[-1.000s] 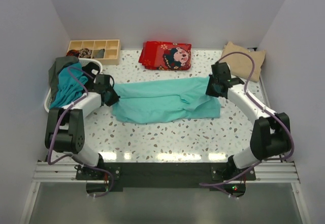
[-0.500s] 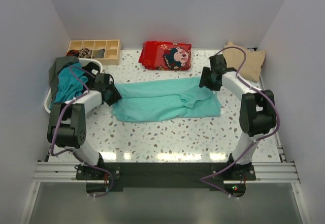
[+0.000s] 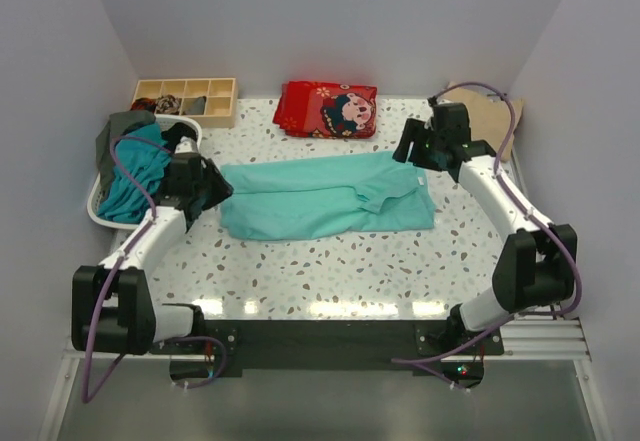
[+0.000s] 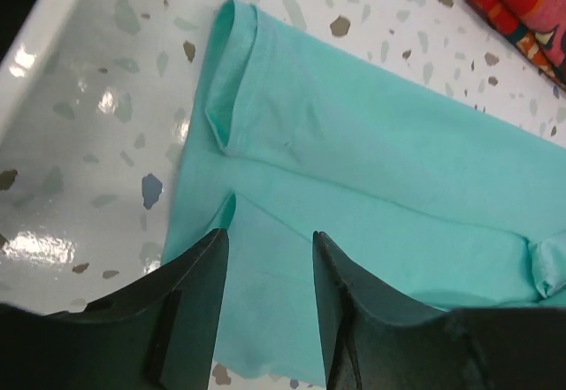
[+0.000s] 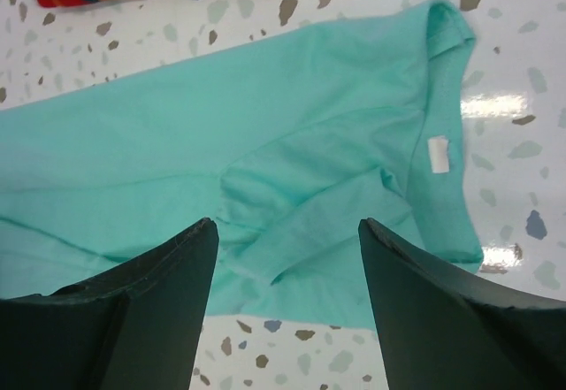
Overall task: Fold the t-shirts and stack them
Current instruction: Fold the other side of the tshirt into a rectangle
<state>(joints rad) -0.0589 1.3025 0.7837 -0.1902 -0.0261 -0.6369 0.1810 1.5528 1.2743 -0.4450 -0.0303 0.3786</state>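
Wrist views: left pincer [image 4: 268,257] and right pincer [image 5: 287,240] spread, empty, over turquoise t-shirt [image 5: 309,116]

The turquoise t-shirt [image 3: 325,199] lies across the table [image 3: 330,271] between the left hand [image 3: 220,189] and the right hand [image 3: 406,153].

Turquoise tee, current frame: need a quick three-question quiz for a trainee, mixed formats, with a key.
1. True or false: the right end effector is shut on the turquoise t-shirt.
2. At which end of the shirt does the white neck label lie? A) the right arm's end B) the left arm's end C) folded out of sight
3. Fill in: the heap of unfolded tees sits in a white ____ at the table's left edge.
Key: 1 false, its jaws stand open above the shirt; 2 A; 3 basket.
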